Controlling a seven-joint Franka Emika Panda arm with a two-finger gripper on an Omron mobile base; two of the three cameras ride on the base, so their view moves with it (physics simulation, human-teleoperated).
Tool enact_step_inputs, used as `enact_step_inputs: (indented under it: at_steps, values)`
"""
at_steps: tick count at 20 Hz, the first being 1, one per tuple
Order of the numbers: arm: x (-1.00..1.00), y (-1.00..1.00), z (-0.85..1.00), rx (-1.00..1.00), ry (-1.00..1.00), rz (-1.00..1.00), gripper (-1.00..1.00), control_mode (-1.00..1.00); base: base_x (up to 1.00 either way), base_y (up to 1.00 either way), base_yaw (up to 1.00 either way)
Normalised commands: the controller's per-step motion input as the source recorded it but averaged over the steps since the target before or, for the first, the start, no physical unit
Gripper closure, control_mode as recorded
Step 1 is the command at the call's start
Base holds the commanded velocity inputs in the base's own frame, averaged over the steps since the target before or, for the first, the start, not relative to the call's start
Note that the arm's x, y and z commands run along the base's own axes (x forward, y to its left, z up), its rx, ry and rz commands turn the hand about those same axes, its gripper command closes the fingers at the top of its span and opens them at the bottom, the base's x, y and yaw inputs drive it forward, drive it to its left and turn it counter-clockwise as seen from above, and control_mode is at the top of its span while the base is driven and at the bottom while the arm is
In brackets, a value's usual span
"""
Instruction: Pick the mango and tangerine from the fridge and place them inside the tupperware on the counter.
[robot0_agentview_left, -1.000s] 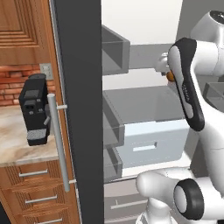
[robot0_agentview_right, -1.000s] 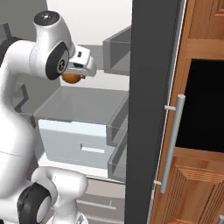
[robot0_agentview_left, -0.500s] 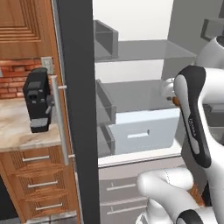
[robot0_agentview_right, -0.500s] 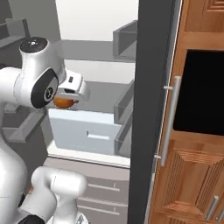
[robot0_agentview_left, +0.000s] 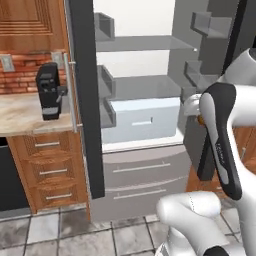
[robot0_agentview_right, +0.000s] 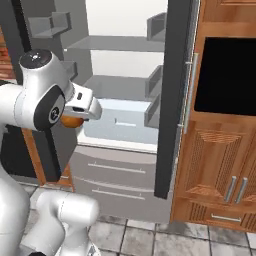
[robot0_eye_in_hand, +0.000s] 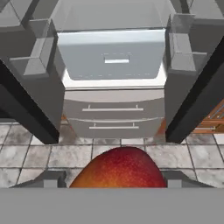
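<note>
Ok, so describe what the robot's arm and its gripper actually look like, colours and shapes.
The arm is built of glossy white rounded links with dark grey, almost black joint sections; one long dark link carries small faint lettering. A round dark cap sits on a joint in the right base view. The gripper has a boxy white hand body and small dark grey fingertips.
</note>
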Motion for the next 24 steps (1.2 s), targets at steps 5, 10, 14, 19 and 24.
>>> enact_step_inputs:
  at_steps: [5,10,14,19,24]
  values:
    - [0.00,0.00,0.00,0.00,0.00,0.00,1.00,1.00,-0.86,0.57,0.00]
    - [0.00,0.00,0.00,0.00,0.00,0.00,1.00,1.00,-0.25,1.00,0.00]
    - [0.00,0.00,0.00,0.00,0.00,0.00,1.00,1.00,-0.01,1.00,0.00]
    - [0.00,0.00,0.00,0.00,0.00,0.00,1.00,1.00,0.00,1.00,0.00]
    - [0.00,0.00,0.00,0.00,0.00,0.00,1.00,1.00,0.11,1.00,0.01]
